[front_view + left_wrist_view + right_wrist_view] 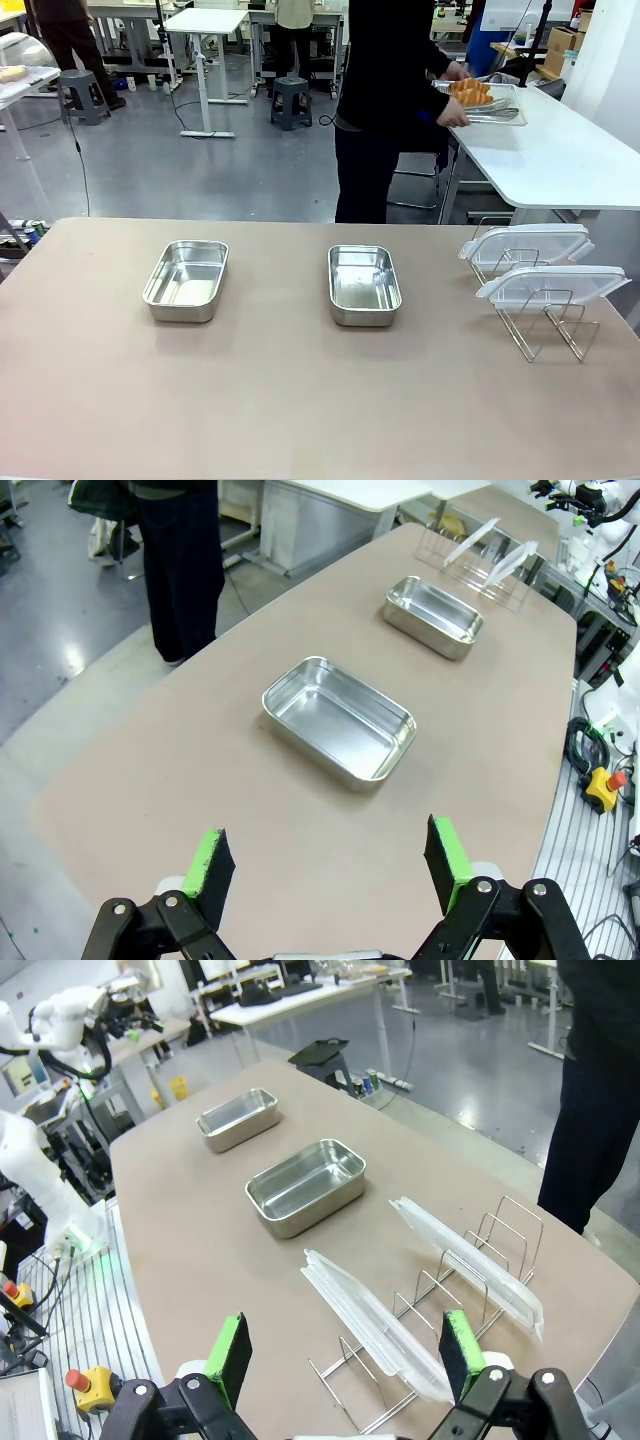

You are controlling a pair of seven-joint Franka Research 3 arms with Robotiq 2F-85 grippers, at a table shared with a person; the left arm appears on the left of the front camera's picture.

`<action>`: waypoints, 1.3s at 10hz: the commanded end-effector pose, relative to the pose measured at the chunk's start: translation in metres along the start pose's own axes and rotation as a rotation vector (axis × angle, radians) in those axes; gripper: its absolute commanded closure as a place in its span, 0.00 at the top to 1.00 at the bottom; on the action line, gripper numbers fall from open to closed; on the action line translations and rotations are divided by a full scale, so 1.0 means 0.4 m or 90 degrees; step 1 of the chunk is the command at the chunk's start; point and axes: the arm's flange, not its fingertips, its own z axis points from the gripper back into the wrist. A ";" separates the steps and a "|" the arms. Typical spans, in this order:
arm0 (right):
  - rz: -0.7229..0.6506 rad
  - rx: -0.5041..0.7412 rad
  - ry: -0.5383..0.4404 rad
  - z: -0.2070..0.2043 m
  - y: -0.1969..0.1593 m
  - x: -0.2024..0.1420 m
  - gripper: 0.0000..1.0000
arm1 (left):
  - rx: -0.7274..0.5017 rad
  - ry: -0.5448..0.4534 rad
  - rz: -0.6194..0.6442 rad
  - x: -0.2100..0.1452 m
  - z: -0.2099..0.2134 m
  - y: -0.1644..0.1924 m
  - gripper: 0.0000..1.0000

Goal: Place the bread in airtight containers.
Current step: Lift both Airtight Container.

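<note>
Two empty steel containers rest on the tan table: one on the left [186,279] [340,719] [238,1118] and one at the centre [364,284] [434,615] [305,1185]. Golden-brown bread [470,92] lies on a steel tray [508,107] that a person in dark clothes [385,100] holds at a white table beyond. My left gripper [328,868] hovers open above the table's left end, short of the nearer container. My right gripper [346,1354] is open too, over the lid rack.
Two clear plastic lids [527,245] [553,283] [375,1322] lean in a wire rack [545,325] [460,1300] at the table's right side. Stools [291,101] and desks stand on the floor behind. The table's near half is bare [300,400].
</note>
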 end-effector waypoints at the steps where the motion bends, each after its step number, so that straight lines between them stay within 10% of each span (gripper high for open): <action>1: 0.017 0.000 -0.015 -0.001 -0.008 0.005 1.00 | -0.004 -0.016 -0.012 0.000 -0.001 0.005 1.00; 13: 0.017 0.000 -0.015 -0.001 -0.008 0.005 1.00 | -0.004 -0.016 -0.012 0.000 -0.001 0.005 1.00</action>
